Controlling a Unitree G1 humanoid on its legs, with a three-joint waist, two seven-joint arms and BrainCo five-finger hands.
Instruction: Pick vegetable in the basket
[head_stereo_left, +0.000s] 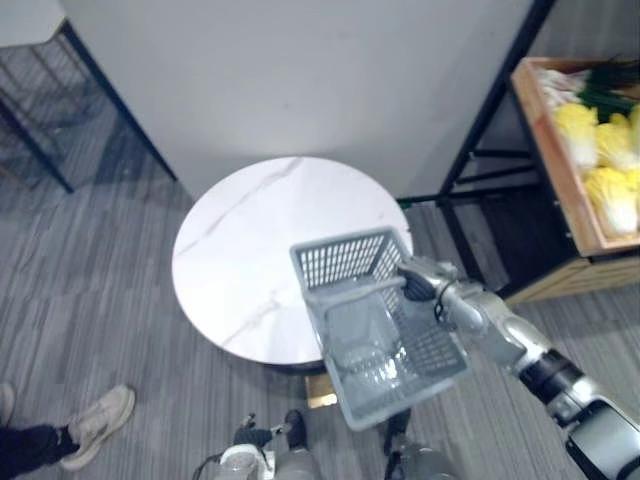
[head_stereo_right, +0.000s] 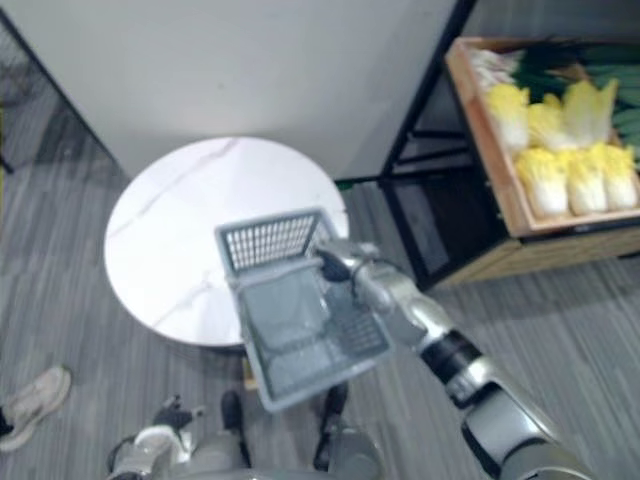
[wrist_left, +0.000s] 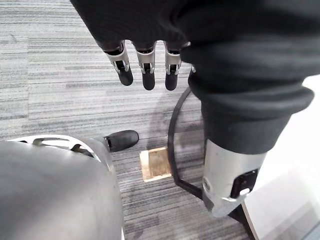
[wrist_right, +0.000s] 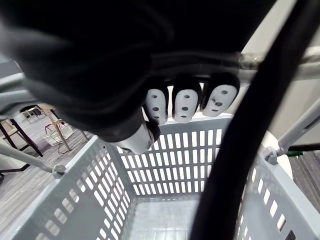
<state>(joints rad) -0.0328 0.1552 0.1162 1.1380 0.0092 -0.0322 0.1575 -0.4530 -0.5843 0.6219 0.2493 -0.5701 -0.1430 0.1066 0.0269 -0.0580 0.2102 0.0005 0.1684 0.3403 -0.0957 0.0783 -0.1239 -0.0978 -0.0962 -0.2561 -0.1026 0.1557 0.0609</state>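
Note:
My right hand (head_stereo_left: 426, 281) is shut on the handle (head_stereo_left: 352, 291) of a grey plastic basket (head_stereo_left: 345, 258), which hangs tilted over the near right edge of the round white table (head_stereo_left: 240, 240). In the right wrist view the curled fingers (wrist_right: 185, 102) show above the basket's slotted wall (wrist_right: 170, 165), and nothing lies inside it. Yellow cabbages (head_stereo_left: 612, 195) and green leafy stalks (head_stereo_left: 612, 92) lie in a wooden crate (head_stereo_left: 558, 170) on a shelf at the far right, well away from the basket. My left hand (wrist_left: 145, 65) hangs open over the floor, fingers straight.
A black shelf frame (head_stereo_left: 482, 120) stands between the table and the crate. A white wall (head_stereo_left: 300, 70) rises behind the table. A person's shoe (head_stereo_left: 98, 420) rests on the grey floor at the lower left. A white-topped table with dark legs stands at the far left.

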